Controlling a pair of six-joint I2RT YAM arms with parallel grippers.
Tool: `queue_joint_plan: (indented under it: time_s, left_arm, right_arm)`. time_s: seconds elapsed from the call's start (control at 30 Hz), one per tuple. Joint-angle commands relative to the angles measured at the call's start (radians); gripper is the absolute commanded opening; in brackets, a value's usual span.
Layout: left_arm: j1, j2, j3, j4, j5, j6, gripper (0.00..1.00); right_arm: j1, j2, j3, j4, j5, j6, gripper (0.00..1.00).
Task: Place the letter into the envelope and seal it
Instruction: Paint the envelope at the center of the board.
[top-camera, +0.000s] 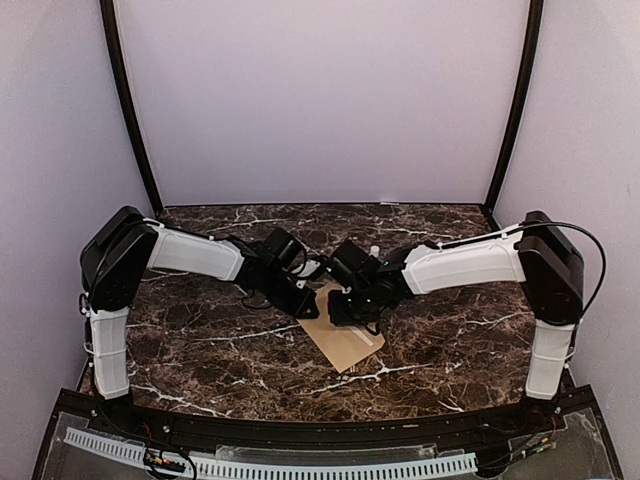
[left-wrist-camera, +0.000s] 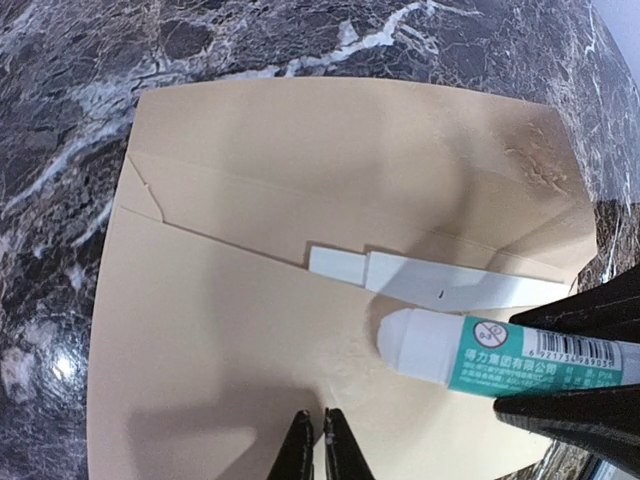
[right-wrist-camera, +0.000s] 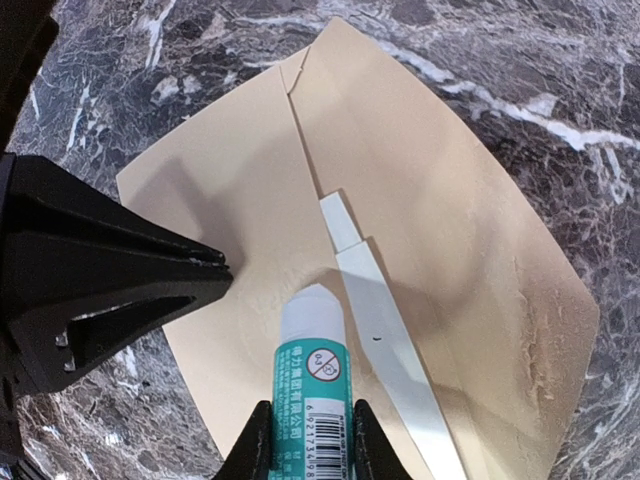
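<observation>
The kraft-brown envelope (top-camera: 347, 342) (left-wrist-camera: 250, 330) (right-wrist-camera: 450, 200) lies flat on the marble table with its flap folded open. A white strip (left-wrist-camera: 440, 285) (right-wrist-camera: 385, 340) runs along the flap fold. My right gripper (right-wrist-camera: 312, 415) (top-camera: 345, 305) is shut on a teal-and-white glue stick (right-wrist-camera: 312, 370) (left-wrist-camera: 470, 350). The stick's white tip points down at the envelope paper just beside the strip. My left gripper (left-wrist-camera: 320, 415) (top-camera: 305, 300) is shut, its tips down on the envelope's body close to the glue tip. The letter is not in view.
The dark marble table (top-camera: 200, 340) spreads around the envelope. Both arms meet over its middle, with the left gripper's black body (right-wrist-camera: 110, 280) close beside the glue stick. Pale walls enclose the back and sides.
</observation>
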Motion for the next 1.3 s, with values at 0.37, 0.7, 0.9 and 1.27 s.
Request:
queue_joint_plan:
  time_s: [0.37, 0.7, 0.9, 1.27]
  left_arm:
    - [-0.006, 0.027, 0.009, -0.062, -0.027, -0.011, 0.07]
    - [-0.005, 0.031, 0.009, -0.061, -0.022, -0.006, 0.06]
    - [-0.005, 0.032, 0.009, -0.059, -0.012, -0.006, 0.06]
    - [-0.005, 0.033, 0.012, -0.061, -0.004, -0.006, 0.06]
  right_arm:
    - [0.028, -0.121, -0.108, -0.155, -0.074, 0.023, 0.05]
    - [0.056, -0.129, -0.091, -0.188, -0.099, 0.025, 0.05]
    - [0.057, -0.111, -0.053, -0.189, -0.083, 0.022, 0.04]
    - [0.059, -0.041, -0.011, -0.191, -0.091, -0.002, 0.04]
